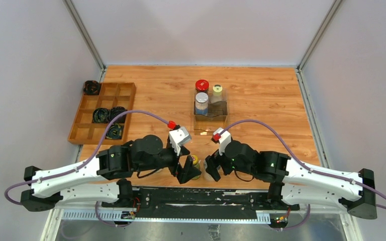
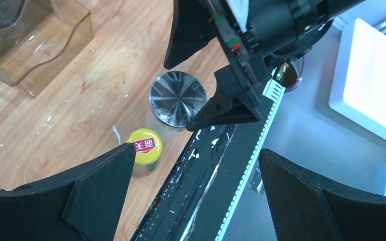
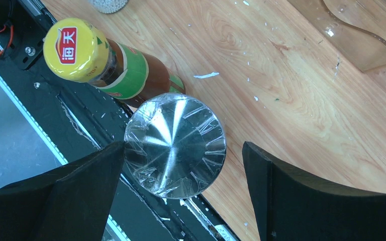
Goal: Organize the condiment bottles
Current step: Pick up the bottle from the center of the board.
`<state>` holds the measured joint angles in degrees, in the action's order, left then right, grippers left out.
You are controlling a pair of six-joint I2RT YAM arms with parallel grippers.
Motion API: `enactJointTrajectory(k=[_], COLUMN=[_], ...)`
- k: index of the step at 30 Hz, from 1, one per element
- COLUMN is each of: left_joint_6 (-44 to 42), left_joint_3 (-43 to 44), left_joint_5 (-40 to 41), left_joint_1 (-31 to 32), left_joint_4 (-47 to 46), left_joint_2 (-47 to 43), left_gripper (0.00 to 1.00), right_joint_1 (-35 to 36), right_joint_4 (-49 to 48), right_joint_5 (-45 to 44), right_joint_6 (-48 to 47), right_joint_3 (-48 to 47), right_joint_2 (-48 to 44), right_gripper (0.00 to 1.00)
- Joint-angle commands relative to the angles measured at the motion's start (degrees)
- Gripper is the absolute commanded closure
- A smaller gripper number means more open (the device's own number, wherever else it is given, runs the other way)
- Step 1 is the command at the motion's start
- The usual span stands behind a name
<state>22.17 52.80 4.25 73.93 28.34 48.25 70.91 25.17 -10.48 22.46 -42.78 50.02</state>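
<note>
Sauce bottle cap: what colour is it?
The cap is yellow with a red logo; clearest in right wrist view.

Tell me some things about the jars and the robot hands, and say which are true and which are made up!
1. The red-lidded jar stands in the clear bin. True.
2. The silver-lidded jar sits in the clear bin too. False: it stands on the table, between the right gripper's open fingers.
3. The sauce bottle has a yellow cap. True.
4. The left gripper is shut. False: it is open.
</note>
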Motion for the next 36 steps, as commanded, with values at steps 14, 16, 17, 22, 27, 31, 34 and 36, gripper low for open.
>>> enactJointTrajectory(k=[14,16,17,22,27,31,34,36], left_joint_6=[-0.03,-0.07,-0.09,-0.07,-0.04,0.21,0.32,0.33], left_joint_3=[-2.47,-2.59,-2.65,-3.12,-3.72,-4.31,-4.5,-4.63], left_joint_5=[1.63,1.71,1.8,1.91,1.9,1.97,2.16,2.34], left_joint_1=[-0.63,-0.6,-0.61,-0.6,-0.61,-0.63,-0.63,-0.63], left_joint_4=[-0.13,0.01,0.06,-0.17,-0.07,-0.06,0.07,0.11], left_joint_2=[-4.95,-5.03,-5.09,-5.43,-5.81,-6.47,-6.96,-7.15], left_gripper=[0.0,0.0,0.0,0.0,0.0,0.0,0.0,0.0], right_joint_1=[1.31,1.28,1.33,1.28,1.33,1.33,1.33,1.33], right_joint_4=[-0.09,-0.46,-0.66,-1.26,-1.2,-0.1,1.88,3.98], right_joint_5=[0.42,0.5,0.54,0.01,-0.43,-1.53,-3.06,-4.74], right_joint_6=[-1.65,-1.92,-1.95,-2.58,-2.7,-2.67,-2.73,-2.72], right_joint_3=[-0.65,-0.93,-1.04,-2.29,-3.8,-5.15,-7.02,-8.67], right_joint_2=[4.19,4.92,5.25,7.27,8.37,7.84,7.17,6.49], right_gripper=[0.19,0.21,0.23,0.33,0.43,0.46,0.47,0.48])
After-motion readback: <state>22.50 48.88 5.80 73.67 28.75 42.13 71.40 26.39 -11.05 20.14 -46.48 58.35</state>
